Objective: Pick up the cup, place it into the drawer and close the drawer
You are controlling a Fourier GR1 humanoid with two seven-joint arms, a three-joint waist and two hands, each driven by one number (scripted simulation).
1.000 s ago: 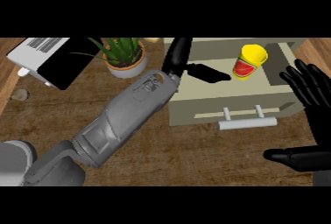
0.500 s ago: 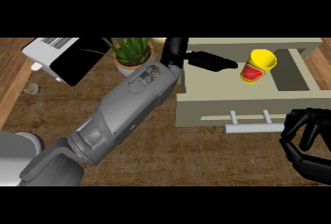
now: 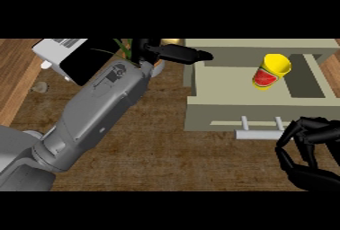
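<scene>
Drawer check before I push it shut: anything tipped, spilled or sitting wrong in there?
The yellow cup is inside the open drawer and standing upright. No spill shows. The right hand is curled by the handle, holding nothing.

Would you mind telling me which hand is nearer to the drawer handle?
The right hand: its curled fingers sit right beside the handle, at its right end. The left hand is far off, up at the drawer's back left corner.

My left forearm (image 3: 100, 112): smooth matt grey plastic. My hands: glossy black. Cup (image 3: 271, 72): shiny yellow plastic, red label. Drawer (image 3: 256, 96): matt beige, pale smooth handle (image 3: 262, 133). Counter (image 3: 166, 152): rough dark wood grain.
</scene>
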